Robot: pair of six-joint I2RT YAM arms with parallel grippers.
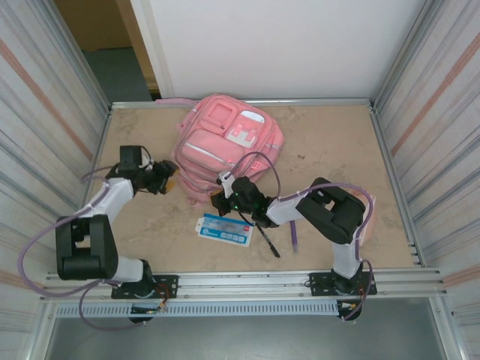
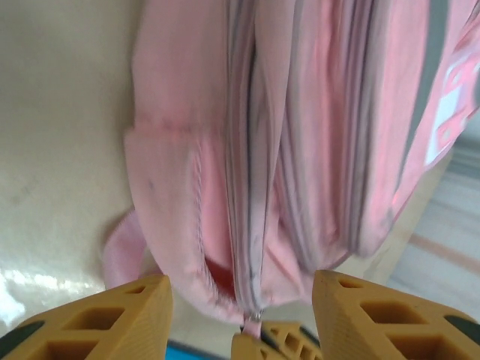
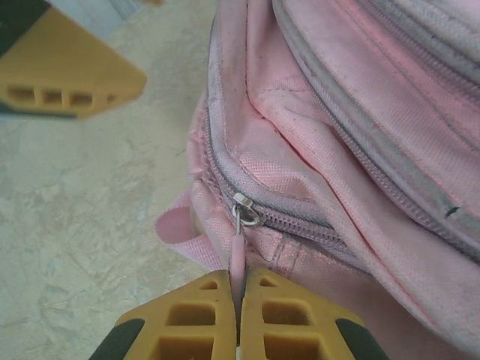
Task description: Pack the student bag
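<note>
On my left, the left gripper [image 1: 161, 178] has its jaws spread, facing the near-left corner of the student bag [image 1: 225, 142]. The bag lies at the far middle of the table [image 1: 337, 165]. It is pink fabric with grey zip lines and a white-and-pink patch [image 1: 241, 135] on a front pocket; I can read no writing there. The right gripper [image 3: 238, 319] is pressed together on the pink zipper pull [image 3: 237, 259]. Near it lies a blue-and-white card [image 1: 225, 229], its print too small to read.

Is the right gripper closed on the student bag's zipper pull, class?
Yes, the right gripper has its fingers pressed together on the pink zipper pull of the student bag.
</note>
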